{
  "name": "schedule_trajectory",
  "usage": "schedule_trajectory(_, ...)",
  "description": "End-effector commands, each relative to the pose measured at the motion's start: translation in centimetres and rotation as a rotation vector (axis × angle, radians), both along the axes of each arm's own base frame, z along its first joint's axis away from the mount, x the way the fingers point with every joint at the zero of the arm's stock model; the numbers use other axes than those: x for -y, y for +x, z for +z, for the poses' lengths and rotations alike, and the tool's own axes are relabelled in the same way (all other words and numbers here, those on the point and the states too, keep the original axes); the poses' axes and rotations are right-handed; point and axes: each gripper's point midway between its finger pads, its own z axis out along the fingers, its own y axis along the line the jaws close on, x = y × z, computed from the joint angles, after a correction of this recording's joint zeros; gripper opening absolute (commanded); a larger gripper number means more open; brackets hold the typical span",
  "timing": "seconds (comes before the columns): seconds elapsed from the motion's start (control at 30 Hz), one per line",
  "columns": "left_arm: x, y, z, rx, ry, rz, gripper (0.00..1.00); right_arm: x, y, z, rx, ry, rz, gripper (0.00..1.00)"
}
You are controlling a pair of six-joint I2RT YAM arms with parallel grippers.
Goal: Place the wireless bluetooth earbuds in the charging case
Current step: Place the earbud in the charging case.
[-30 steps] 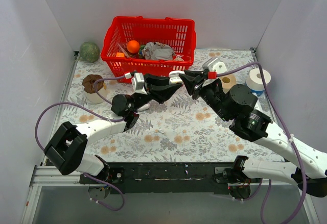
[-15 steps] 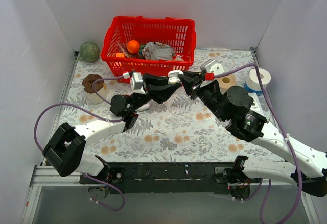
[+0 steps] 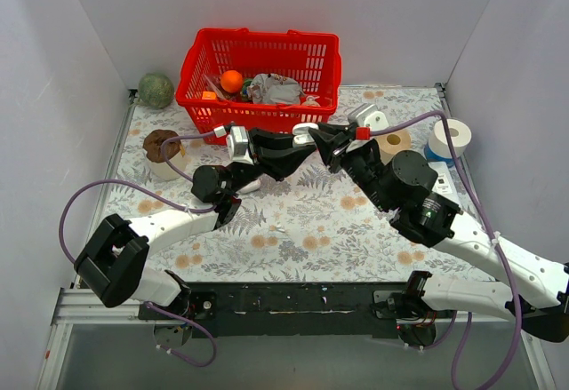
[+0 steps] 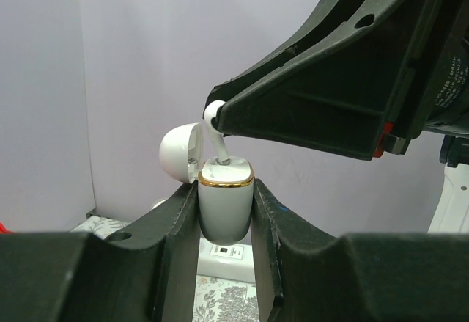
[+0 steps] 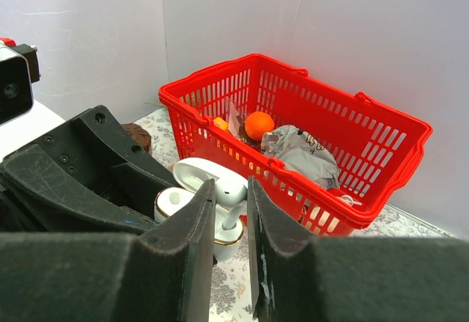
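Observation:
My left gripper [image 4: 226,190] is shut on the white charging case [image 4: 226,205], which has a gold rim and its lid [image 4: 178,153] hinged open to the left. It holds the case in the air in front of the basket, as the top view [image 3: 303,138] shows. My right gripper [image 5: 231,194] is shut on a white earbud [image 5: 233,190], whose stem points down into the case's right socket [image 4: 222,162]. The case's left socket [image 5: 171,199] is empty. Both grippers meet at the case [image 3: 307,137].
A red basket [image 3: 260,70] with an orange ball and a crumpled bag stands just behind the grippers. A green ball [image 3: 156,90] and a brown-topped cup [image 3: 162,152] are at the left. Tape rolls [image 3: 449,137] and a white power strip [image 3: 442,186] lie at the right.
The right arm has shifted slightly left and down toward the case, bringing the earbud's stem into the socket. The left arm has held still.

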Motion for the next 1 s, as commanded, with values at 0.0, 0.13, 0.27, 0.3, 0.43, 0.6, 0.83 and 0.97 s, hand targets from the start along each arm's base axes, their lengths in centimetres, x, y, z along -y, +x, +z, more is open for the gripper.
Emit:
schedule_trajectory(0.0,-1.3,-1.1,3.1,0.075,-0.074,0.007,0.00,0.0,0.2,0.7,0.018,0.036,-0.014,0.01)
schedule_trajectory(0.13,-1.3,-1.1,3.1,0.073,-0.075,0.007,0.00,-0.1,0.3,0.5,0.014,0.032,-0.014,0.01)
schedule_trajectory(0.27,-1.4,-1.1,3.1,0.074,-0.077,0.013,0.00,-0.1,0.3,0.4,0.011,0.026,-0.017,0.01)
schedule_trajectory(0.3,-1.5,-1.1,3.1,0.075,-0.076,0.014,0.00,-0.1,0.3,0.3,0.010,0.023,-0.014,0.01)
schedule_trajectory(0.43,-1.6,-1.0,3.3,0.075,-0.082,0.021,0.00,-0.4,-0.1,-0.2,0.000,-0.007,0.011,0.01)
schedule_trajectory(0.6,-1.6,-1.0,3.4,0.077,-0.085,0.026,0.00,-0.5,-0.4,-0.6,-0.005,-0.029,0.034,0.18)
schedule_trajectory(0.83,-1.6,-0.9,3.2,0.071,-0.084,0.027,0.00,-0.3,-0.4,-0.1,-0.007,-0.021,0.027,0.33)
schedule_trajectory(0.97,-1.6,-0.8,3.0,0.067,-0.087,0.031,0.00,-0.1,-0.3,0.1,-0.018,-0.015,0.014,0.37)
